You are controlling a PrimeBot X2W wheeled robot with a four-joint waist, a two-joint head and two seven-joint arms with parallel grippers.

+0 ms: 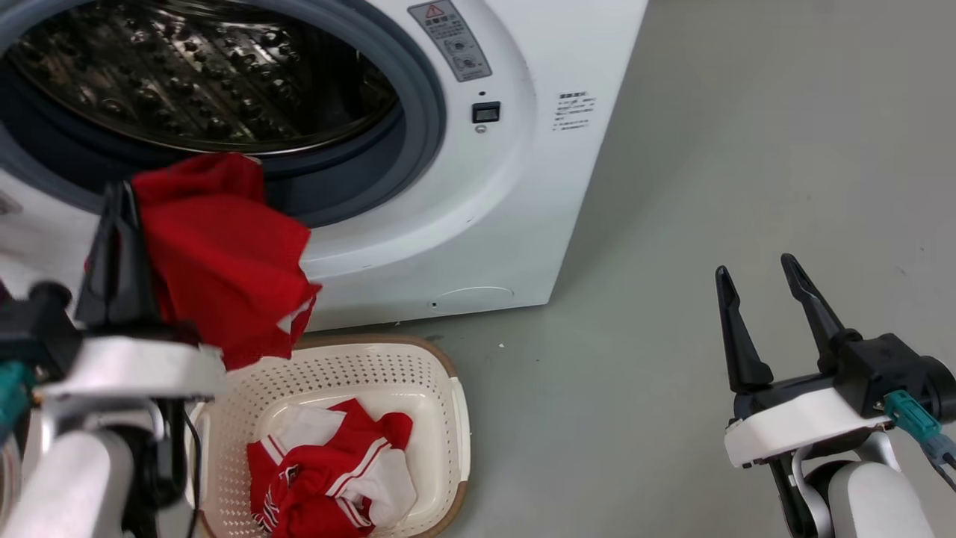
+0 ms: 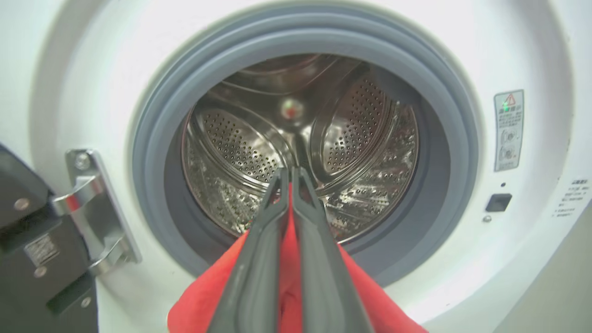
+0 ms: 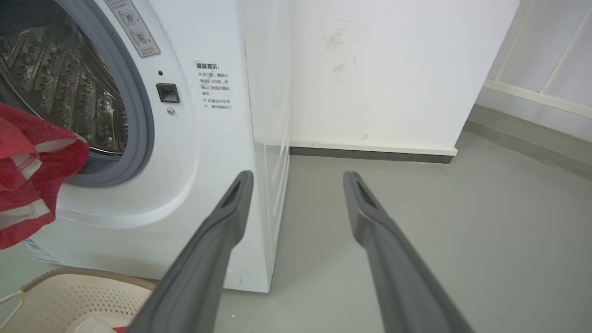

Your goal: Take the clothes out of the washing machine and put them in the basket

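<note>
Now the left hand (image 1: 119,196) pinches a red garment (image 1: 224,254) at the door opening of the washing machine; seemingly soft, light, best gripped at bunched folds. Right hand (image 1: 754,263) gapes empty.

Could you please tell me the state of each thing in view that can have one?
left tool: shut on red garment
right tool: open, empty
red garment: hanging from the left tool
washing machine door: open
basket: holds a red-and-white garment
</note>
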